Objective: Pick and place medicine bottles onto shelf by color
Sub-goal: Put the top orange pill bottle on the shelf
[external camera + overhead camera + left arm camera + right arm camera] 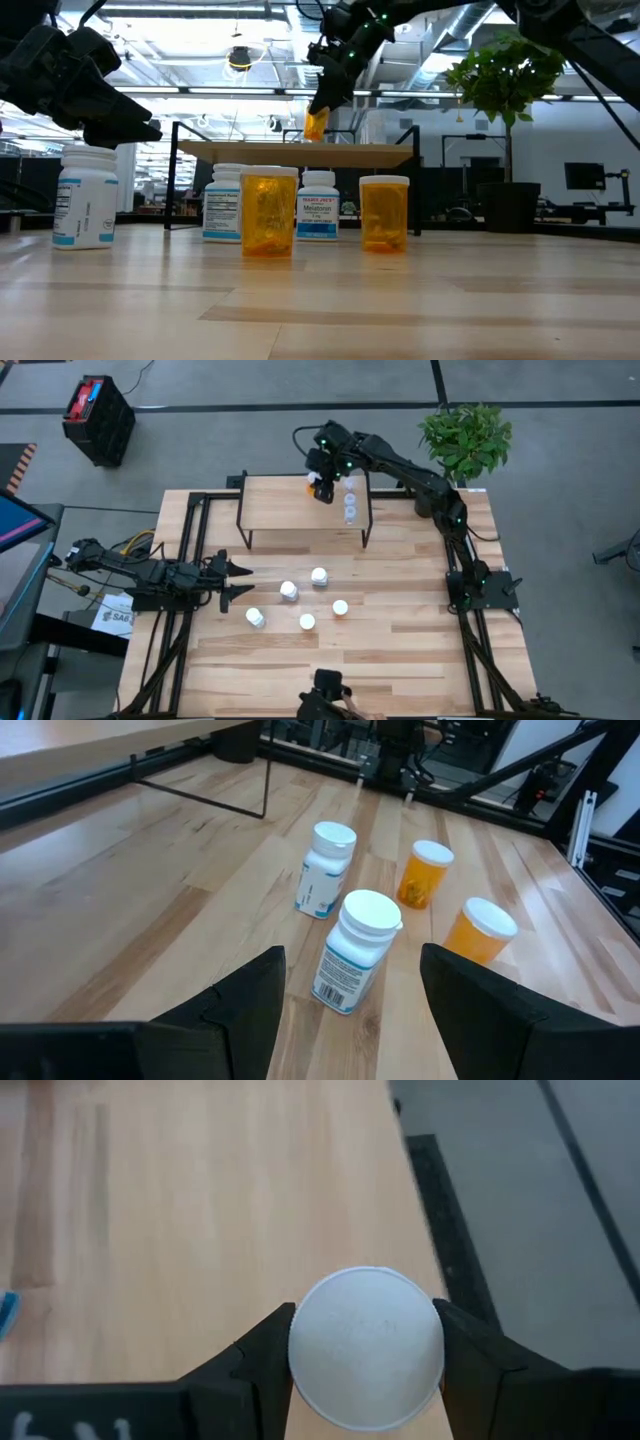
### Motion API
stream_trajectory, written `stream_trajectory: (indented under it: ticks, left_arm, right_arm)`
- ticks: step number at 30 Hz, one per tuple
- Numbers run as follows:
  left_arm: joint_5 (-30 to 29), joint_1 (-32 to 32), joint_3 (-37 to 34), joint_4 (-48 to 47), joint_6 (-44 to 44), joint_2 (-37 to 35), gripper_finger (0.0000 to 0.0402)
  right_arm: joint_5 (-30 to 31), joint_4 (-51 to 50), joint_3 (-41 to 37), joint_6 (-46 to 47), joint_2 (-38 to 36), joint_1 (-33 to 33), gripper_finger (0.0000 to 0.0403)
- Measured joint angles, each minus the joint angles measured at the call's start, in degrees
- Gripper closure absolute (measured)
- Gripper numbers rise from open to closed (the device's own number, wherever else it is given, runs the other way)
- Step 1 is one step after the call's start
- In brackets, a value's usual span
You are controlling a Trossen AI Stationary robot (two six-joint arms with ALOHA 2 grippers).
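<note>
Placement in hand: an orange bottle [316, 486] is gripped by the right gripper [322, 488] over the shelf [280, 505], upper centre of the high view.
It should be lowered level, beside no bluish bottle. Counted: three bluish on the shelf, three on the table. The left gripper [240, 581], mid-left, is held open.

Amber-orange plastic medicine bottle with white cap [315, 124], pale wood shelf top on thin black metal legs [290, 505], white round bottles with blue-printed labels [323, 870], translucent orange bottles capped white [268, 211], blond slatted wooden table [400, 650]
</note>
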Motion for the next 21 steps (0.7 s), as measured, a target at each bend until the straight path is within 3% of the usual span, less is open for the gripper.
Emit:
stream_trajectory:
  ticks: [13, 21]
  left_arm:
    - [-0.1, 0.0, 0.0, 0.0, 0.0, 0.0, 0.0180]
    - [-0.1, 0.0, 0.0, 0.0, 0.0, 0.0, 0.0180]
  right_arm:
    - [4.7, 1.9, -0.2, -0.5, 2.2, 0.3, 0.0202]
    - [4.8, 0.7, -0.2, -0.5, 2.1, 0.3, 0.0178]
